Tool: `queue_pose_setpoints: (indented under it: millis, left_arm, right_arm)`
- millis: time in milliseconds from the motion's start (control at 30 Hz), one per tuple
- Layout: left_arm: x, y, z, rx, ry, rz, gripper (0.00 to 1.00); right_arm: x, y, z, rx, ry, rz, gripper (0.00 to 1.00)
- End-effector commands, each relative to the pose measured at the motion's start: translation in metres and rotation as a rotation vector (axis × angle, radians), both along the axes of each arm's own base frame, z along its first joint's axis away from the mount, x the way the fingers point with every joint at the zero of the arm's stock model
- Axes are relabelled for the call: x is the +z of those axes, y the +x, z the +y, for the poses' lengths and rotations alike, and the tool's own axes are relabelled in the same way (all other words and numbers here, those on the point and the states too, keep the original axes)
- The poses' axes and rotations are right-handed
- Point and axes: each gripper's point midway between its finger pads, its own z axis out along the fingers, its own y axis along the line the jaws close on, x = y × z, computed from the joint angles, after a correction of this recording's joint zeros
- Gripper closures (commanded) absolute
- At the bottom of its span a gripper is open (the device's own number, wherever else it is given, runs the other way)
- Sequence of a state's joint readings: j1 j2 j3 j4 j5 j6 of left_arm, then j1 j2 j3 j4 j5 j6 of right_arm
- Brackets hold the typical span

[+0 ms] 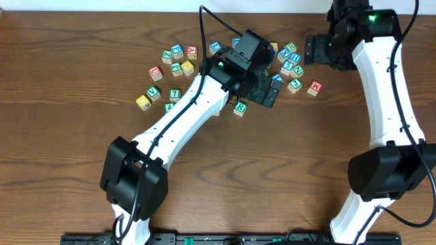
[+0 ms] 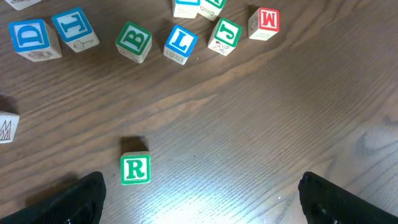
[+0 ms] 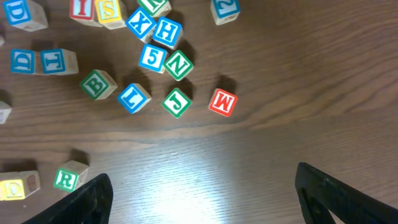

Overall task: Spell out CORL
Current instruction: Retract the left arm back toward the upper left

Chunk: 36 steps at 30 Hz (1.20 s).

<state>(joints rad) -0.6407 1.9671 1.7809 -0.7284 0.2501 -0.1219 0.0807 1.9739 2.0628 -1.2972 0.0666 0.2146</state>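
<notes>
A green R block (image 2: 135, 169) lies alone on the wooden table, just ahead of my left gripper's (image 2: 199, 208) left finger; it also shows in the overhead view (image 1: 240, 107) and the right wrist view (image 3: 67, 178). A blue L block (image 2: 180, 43) sits further off between a green B (image 2: 134, 42) and a green J (image 2: 224, 36); it also shows in the right wrist view (image 3: 134, 98). A yellow-lettered block (image 3: 15, 186), O or C, lies left of the R. My left gripper (image 1: 266, 92) is open and empty. My right gripper (image 3: 205, 205) is open, empty and higher up (image 1: 320, 51).
A red M block (image 1: 314, 88) lies at the right of the cluster. Blue 5, H, X and a green N (image 3: 178, 64) crowd behind the L. Another group of blocks (image 1: 174, 68) lies to the left of the left arm. Blue D (image 2: 31, 37) is at far left.
</notes>
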Motion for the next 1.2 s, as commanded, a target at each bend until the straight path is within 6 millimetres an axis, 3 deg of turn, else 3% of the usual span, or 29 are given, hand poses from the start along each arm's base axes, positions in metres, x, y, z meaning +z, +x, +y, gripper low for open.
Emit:
queue_pose_setpoints:
  millis: [0, 133, 400, 700, 900, 1033, 1167]
  left_arm:
    - [0.006, 0.006, 0.000, -0.010, -0.007, -0.028, 0.02]
    - [0.007, 0.014, 0.009, 0.035, -0.018, -0.019, 0.02]
    - [0.013, 0.041, 0.059, 0.244, -0.053, 0.043, 0.02]
    - [0.060, 0.059, 0.137, 0.402, -0.090, -0.019, 0.02]
    - [0.087, 0.060, 0.209, 0.560, -0.058, -0.061, 0.03]
    - [0.088, 0.053, 0.254, 0.668, 0.013, -0.052, 0.02]
    - [0.080, 0.046, 0.280, 0.731, 0.071, -0.020, 0.02]
  right_arm:
    - [0.002, 0.003, 0.010, 0.033, 0.049, -0.008, 0.12]
    - [0.002, 0.003, 0.018, 0.051, 0.079, -0.009, 0.15]
    - [0.003, 0.006, 0.036, 0.071, 0.088, -0.027, 0.18]
    - [-0.011, 0.018, 0.079, 0.112, 0.188, -0.069, 0.24]
    - [-0.016, 0.036, 0.106, 0.124, 0.210, -0.124, 0.23]
    - [-0.038, 0.044, 0.112, 0.098, 0.217, -0.095, 0.27]
    - [-0.069, 0.047, 0.109, 0.036, 0.199, -0.036, 0.35]
